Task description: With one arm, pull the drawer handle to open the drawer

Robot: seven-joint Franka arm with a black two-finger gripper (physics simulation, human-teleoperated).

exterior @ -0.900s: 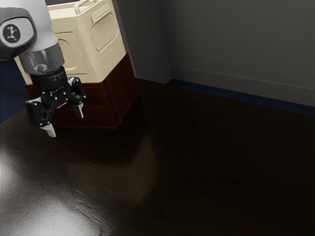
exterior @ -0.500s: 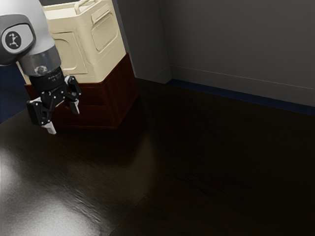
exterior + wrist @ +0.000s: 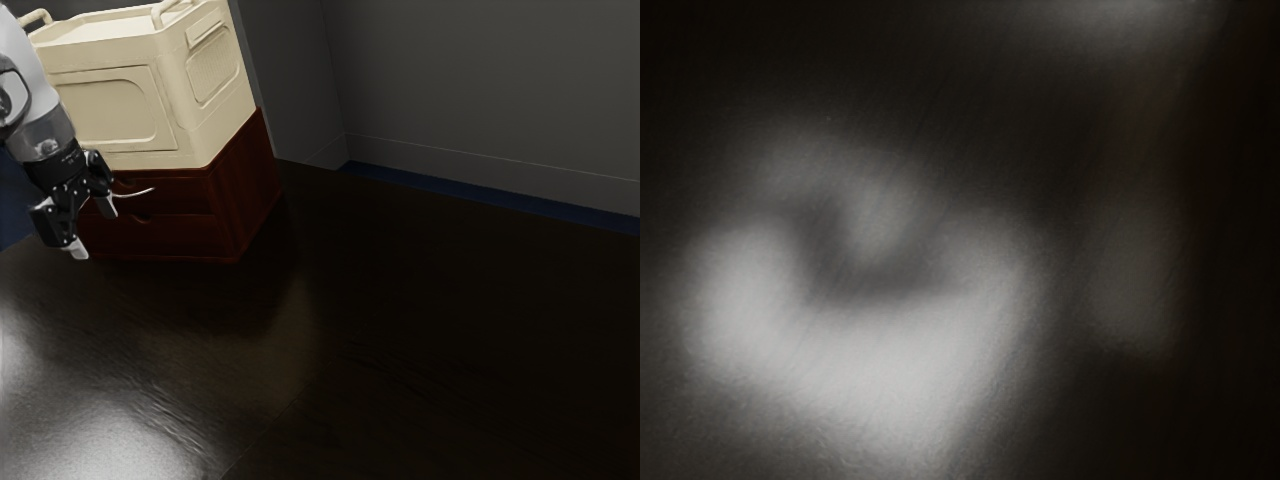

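At the left of the exterior view, my gripper (image 3: 94,228) stood open, fingers apart, with nothing that I could see caught between them. The dark red drawer unit (image 3: 258,172) was just beside it, on the tabletop (image 3: 420,330) and under a cream crate (image 3: 110,108). A thin, pale curved piece (image 3: 136,193) stuck out by its upper drawer (image 3: 185,191); I took it for the handle, though I couldn't tell whether a finger touched it. Both drawer fronts looked closed, so I judged only the approach partly done. Lining up, taking hold, pulling: all that was left to me.
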